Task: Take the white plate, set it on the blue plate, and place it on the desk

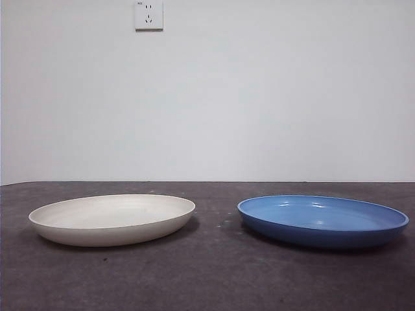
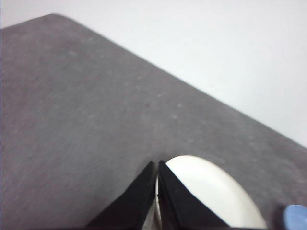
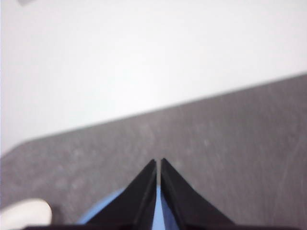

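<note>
The white plate (image 1: pixel 111 219) lies flat on the desk (image 1: pixel 207 278) at the left of the front view, and the blue plate (image 1: pixel 322 220) lies to its right, a gap apart. No arm shows in the front view. My left gripper (image 2: pixel 158 164) is shut and empty, held above the desk with the white plate (image 2: pixel 211 194) below and beyond its tips; a sliver of the blue plate (image 2: pixel 296 218) shows at the edge. Shut and empty too, my right gripper (image 3: pixel 159 161) is held above the desk short of the blue plate (image 3: pixel 103 211), with the white plate (image 3: pixel 26 213) off to one side.
A white wall (image 1: pixel 259 97) with a power socket (image 1: pixel 148 14) stands behind the desk's far edge. Bare desk surface lies in front of and between the two plates.
</note>
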Tool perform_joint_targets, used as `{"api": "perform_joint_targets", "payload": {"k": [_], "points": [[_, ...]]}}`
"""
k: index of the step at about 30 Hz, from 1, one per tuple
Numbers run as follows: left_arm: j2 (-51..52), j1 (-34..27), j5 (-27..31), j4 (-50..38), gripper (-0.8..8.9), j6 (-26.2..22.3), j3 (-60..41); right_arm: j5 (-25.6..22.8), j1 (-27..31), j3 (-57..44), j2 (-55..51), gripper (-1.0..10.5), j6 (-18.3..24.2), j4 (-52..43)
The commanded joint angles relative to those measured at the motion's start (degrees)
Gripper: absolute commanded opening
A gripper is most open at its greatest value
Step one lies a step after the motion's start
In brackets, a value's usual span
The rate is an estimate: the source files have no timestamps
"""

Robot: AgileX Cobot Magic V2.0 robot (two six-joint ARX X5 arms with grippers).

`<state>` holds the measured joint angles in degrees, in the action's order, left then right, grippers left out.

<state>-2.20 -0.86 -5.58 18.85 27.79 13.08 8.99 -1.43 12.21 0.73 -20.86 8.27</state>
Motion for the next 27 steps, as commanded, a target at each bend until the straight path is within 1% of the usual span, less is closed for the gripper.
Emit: {"api": "perform_joint_targets", "payload": {"k": [1, 4, 7, 14, 17, 23, 27], "points": [[-1.8, 0.0, -2.0, 0.3, 0.09, -0.3, 4.2, 0.0, 0.1, 4.6, 1.6, 0.1, 0.5, 2.1], [-4.7, 0.0, -4.1, 2.3, 0.09, -2.4, 8.3, 0.0, 0.1, 10.5, 4.7, 0.1, 3.0, 5.7], [-8.7, 0.0, -6.3, 5.4, 0.09, -5.6, 12.5, 1.3, 0.0, 16.8, 9.4, 0.1, 5.4, 10.8], [-21.3, 0.0, -16.1, 14.4, 0.09, -14.0, 23.3, 9.1, 0.0, 31.1, 24.3, 0.1, 12.2, 26.0], [-27.0, 0.3, -19.1, 19.3, 0.09, -18.0, 28.0, 12.8, 0.0, 35.8, 30.3, 0.1, 14.6, 31.8], [-36.0, 2.6, -24.5, 29.2, 0.09, -25.2, 35.9, 17.6, -0.6, 41.6, 39.1, 0.1, 19.0, 40.9], [-39.6, 6.0, -26.6, 33.8, 0.09, -28.0, 39.0, 21.0, -2.6, 43.0, 42.8, 0.1, 21.0, 45.6]]}}
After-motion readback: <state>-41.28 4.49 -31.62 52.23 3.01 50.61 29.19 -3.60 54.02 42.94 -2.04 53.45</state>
